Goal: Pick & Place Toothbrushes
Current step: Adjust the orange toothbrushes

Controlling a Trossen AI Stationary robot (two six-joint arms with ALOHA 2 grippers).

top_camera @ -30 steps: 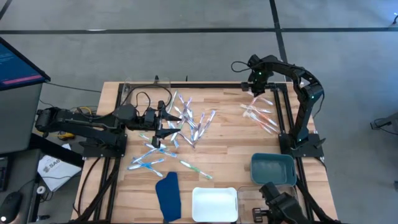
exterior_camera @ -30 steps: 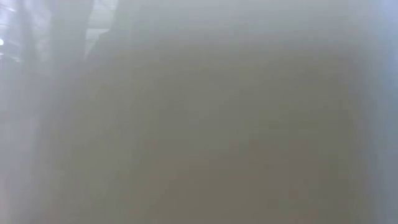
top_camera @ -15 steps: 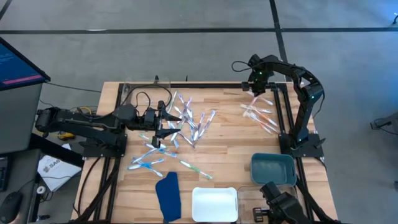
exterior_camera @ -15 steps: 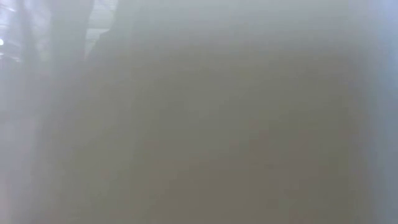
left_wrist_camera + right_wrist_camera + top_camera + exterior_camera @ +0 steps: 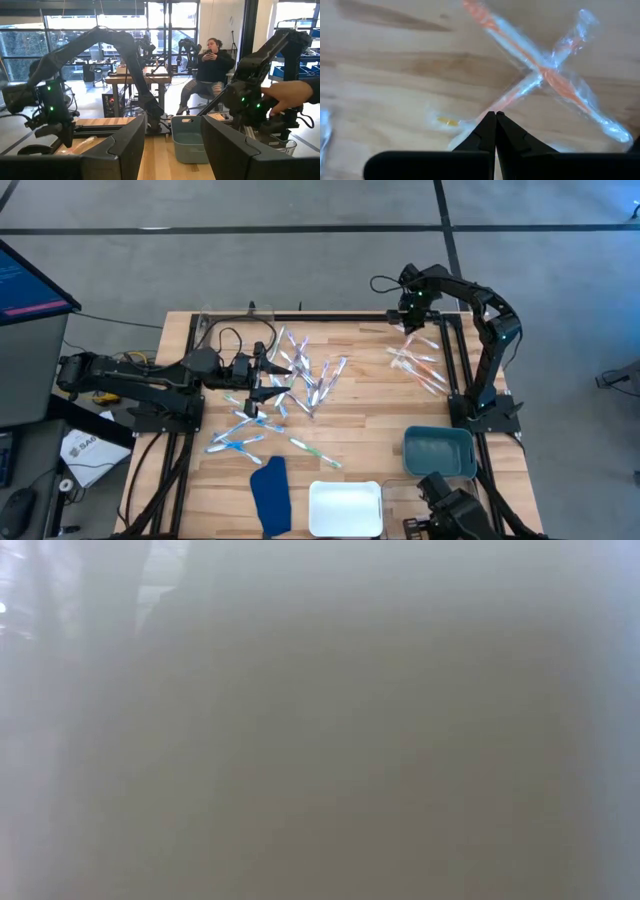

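Note:
Many toothbrushes (image 5: 303, 375) in clear wrappers lie scattered on the middle of the wooden table. A small group of orange ones (image 5: 418, 365) lies at the far right. My left gripper (image 5: 272, 377) hangs open and level above the middle pile, holding nothing (image 5: 172, 125). My right gripper (image 5: 410, 320) points down over the orange group, shut (image 5: 495, 115). Its tips are right at the pale handle of an orange toothbrush (image 5: 530, 82) that crosses a second one (image 5: 510, 42). The low view is fogged grey and shows nothing. My right gripper comes from above with its shut fingertips (image 5: 489, 122) right at the pale handle (image 5: 470, 125) of an orange toothbrush. The fingers themselves hide the spot, so I cannot tell whether they touch or hold it.
A teal bin (image 5: 440, 452) stands at the near right, with a white tray (image 5: 345, 508) and a dark blue flat piece (image 5: 270, 495) along the near edge. A black frame rims the table. Beyond the right side a person sits (image 5: 210, 65), and a person's hand (image 5: 290, 95) rests on another dark arm.
My right gripper has turned a little above the orange toothbrushes at the far right. Nothing on the table has visibly moved.

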